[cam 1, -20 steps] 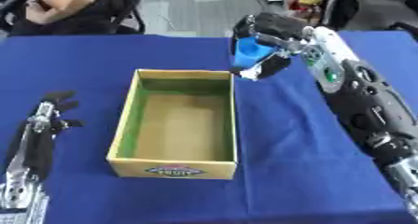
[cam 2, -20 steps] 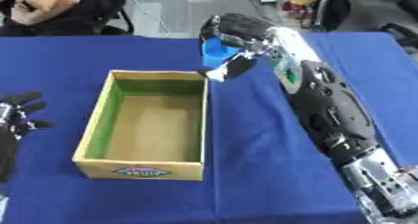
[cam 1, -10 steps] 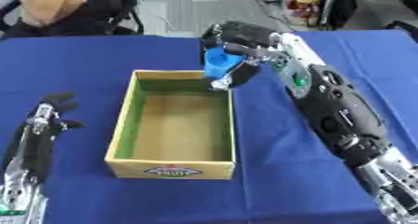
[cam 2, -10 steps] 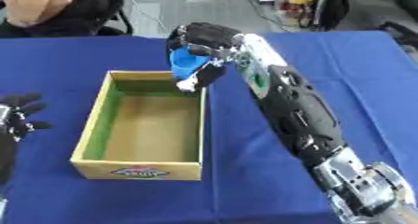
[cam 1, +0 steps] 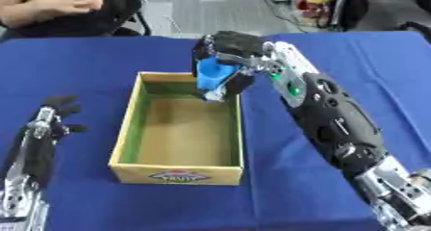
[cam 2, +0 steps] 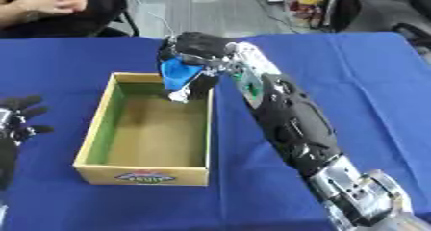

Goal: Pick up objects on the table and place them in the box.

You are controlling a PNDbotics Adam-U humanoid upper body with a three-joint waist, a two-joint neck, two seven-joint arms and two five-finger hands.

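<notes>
Left eye view, item 1: small blue object [cam 1: 215,73], held over far right corner of box [cam 1: 127,139], right hand [cam 1: 229,50] curled round its top; looks light, prob. rigid, smooth so maybe slippery; left hand [cam 1: 52,121] idle, fingers relaxed, lower left.

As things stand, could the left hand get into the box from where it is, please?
Probably yes. The left hand is held open above the blue cloth just left of the box, nothing between them. The right hand with the blue object crowds only the far right corner.
</notes>
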